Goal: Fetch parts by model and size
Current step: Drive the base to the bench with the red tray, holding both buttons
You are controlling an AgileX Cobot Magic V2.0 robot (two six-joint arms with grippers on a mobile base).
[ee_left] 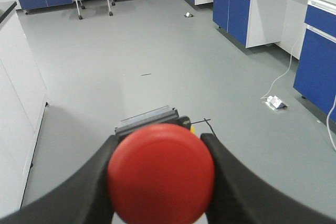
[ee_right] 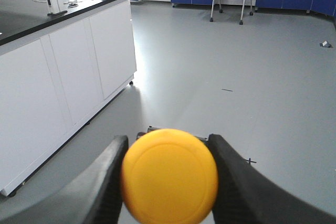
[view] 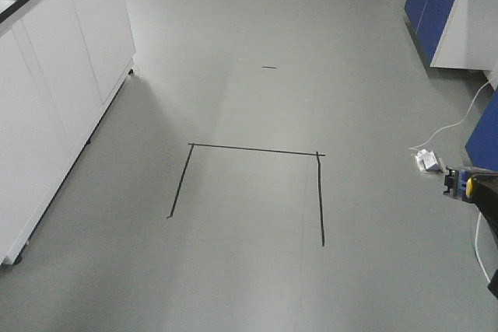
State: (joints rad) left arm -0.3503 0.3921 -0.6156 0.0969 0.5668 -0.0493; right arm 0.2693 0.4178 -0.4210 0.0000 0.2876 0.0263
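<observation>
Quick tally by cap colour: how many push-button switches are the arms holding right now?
Red-capped mushroom-head push-button switch: 1, in the left gripper
Yellow-capped mushroom-head push-button switch: 1, in the right gripper
Total: 2

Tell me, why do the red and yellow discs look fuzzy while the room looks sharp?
Left wrist view: the red cap sits so near the lens that it is soft, the floor behind crisper. Right wrist view: the yellow cap blurs likewise; light glares on the floor beside the white cabinet. Front view: even light, soft shadow by the cabinets.
</observation>
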